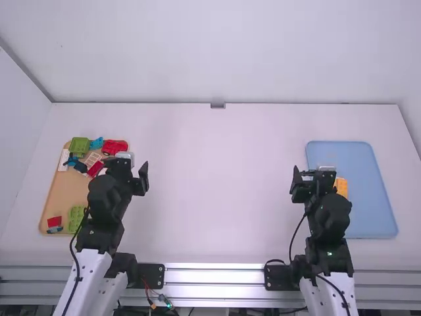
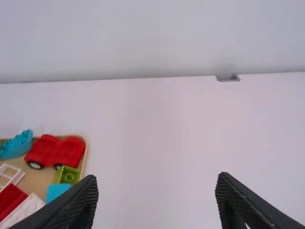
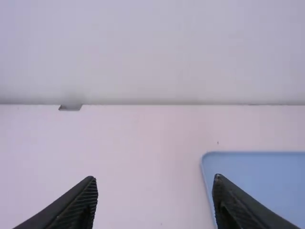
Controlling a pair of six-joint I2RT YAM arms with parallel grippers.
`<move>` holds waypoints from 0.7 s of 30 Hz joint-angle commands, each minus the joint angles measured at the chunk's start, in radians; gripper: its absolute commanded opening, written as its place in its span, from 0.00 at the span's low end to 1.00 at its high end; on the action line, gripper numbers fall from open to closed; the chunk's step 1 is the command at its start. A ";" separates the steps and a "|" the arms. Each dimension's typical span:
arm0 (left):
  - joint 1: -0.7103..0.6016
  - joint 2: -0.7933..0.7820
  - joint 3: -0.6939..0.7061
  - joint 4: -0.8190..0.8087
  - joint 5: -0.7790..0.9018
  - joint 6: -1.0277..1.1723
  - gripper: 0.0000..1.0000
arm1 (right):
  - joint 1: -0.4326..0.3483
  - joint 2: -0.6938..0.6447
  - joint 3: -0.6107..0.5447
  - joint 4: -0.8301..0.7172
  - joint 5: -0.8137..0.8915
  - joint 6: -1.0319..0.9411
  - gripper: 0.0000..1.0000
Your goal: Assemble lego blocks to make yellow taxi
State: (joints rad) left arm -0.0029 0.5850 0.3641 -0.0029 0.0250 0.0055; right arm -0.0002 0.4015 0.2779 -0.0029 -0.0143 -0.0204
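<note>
In the high view my left gripper is at the right side of the wooden tray of blocks; its fingers stand apart in the left wrist view, the gripper holding nothing. My right gripper is beside the blue tray; in the right wrist view the gripper is open too. Partly behind the right arm, an orange-yellow piece lies on the blue tray. The wooden tray holds a red car base, a green block, blue pieces and other parts.
A red piece and a green block lie at the near end of the wooden tray. A bare stretch of white table separates the two arms, with a wall behind it and a small grey bracket at the far edge.
</note>
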 commanded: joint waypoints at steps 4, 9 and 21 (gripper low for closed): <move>0.003 -0.140 -0.135 0.003 -0.025 -0.006 0.51 | 0.000 -0.133 -0.138 0.003 0.014 0.020 0.47; 0.003 -0.257 -0.253 0.003 -0.025 -0.006 0.39 | 0.000 -0.244 -0.248 0.003 0.014 0.020 0.36; 0.003 -0.481 -0.364 0.003 -0.025 -0.006 0.17 | 0.000 -0.402 -0.278 0.003 0.014 0.020 0.16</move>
State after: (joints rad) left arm -0.0029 0.1371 0.0093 0.0040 0.0021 -0.0010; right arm -0.0002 0.0078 0.0109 0.0067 -0.0029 -0.0021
